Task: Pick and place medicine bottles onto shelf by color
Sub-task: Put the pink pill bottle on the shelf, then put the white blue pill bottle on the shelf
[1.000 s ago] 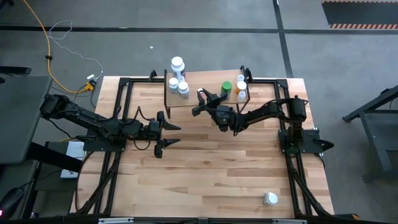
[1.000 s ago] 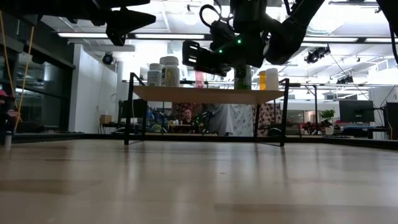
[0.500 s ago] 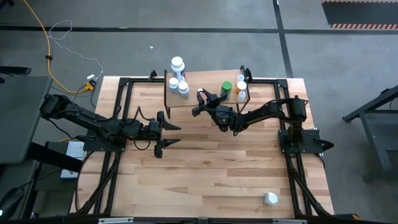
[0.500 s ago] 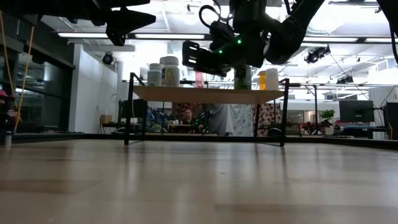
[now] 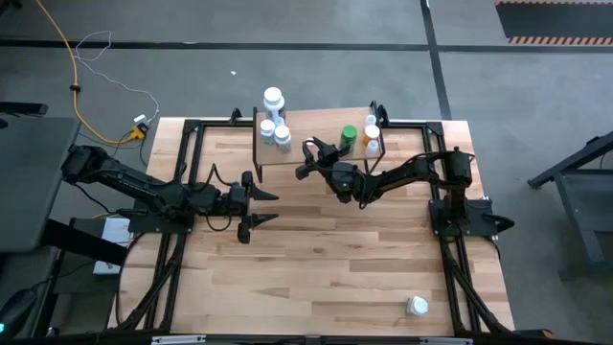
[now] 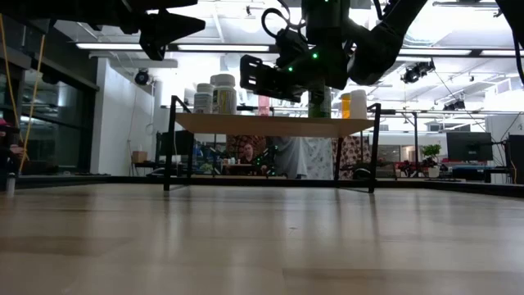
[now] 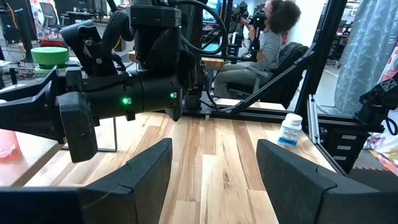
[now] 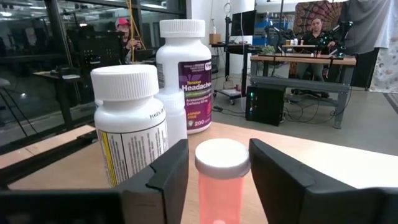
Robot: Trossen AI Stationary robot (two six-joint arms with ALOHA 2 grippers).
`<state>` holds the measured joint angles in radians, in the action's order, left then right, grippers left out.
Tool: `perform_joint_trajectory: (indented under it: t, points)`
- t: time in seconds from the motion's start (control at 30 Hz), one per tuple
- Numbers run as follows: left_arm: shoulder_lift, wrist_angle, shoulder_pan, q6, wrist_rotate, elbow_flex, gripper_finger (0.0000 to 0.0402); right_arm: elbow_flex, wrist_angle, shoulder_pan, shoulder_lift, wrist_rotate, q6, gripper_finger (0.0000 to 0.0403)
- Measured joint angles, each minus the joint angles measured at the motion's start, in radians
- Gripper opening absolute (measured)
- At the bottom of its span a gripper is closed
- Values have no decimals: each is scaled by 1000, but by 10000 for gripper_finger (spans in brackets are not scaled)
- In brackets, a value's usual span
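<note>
Trouble could come if the right gripper [image 8: 217,186], loosely around the small see-through red bottle with a white cap [image 8: 221,180], bumps the white bottles [image 8: 130,124] nearby on the little wooden shelf [image 5: 316,129] as it backs off.

White caps on the white bottles [image 8: 130,134], a translucent pink-red bottle [image 8: 221,186], a green-capped one [image 5: 349,136], pale striped-wood tabletop [image 5: 326,259].

Right arm [image 7: 137,87] ahead, white bottle [image 7: 290,129] on table [image 7: 211,168], green cap [image 7: 50,56]
</note>
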<state>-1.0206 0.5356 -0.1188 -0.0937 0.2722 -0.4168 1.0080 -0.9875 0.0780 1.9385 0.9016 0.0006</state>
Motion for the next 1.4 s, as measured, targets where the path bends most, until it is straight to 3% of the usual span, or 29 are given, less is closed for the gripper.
perform_joint_trajectory:
  t: [0.43,0.77,1.2,1.3,1.4]
  points:
    - [0,0,0,0,0,0,225,0,-4,-19,0,15,-6,175]
    - [0,0,0,0,0,0,225,0,-4,-88,0,112,-135,175]
    - [0,0,0,0,0,0,225,0,5,-175,0,114,-261,174]
    - [0,0,0,0,0,0,225,0,47,-215,-8,108,-280,174]
    - [0,-1,0,0,0,0,225,0,200,-258,-47,48,-220,174]
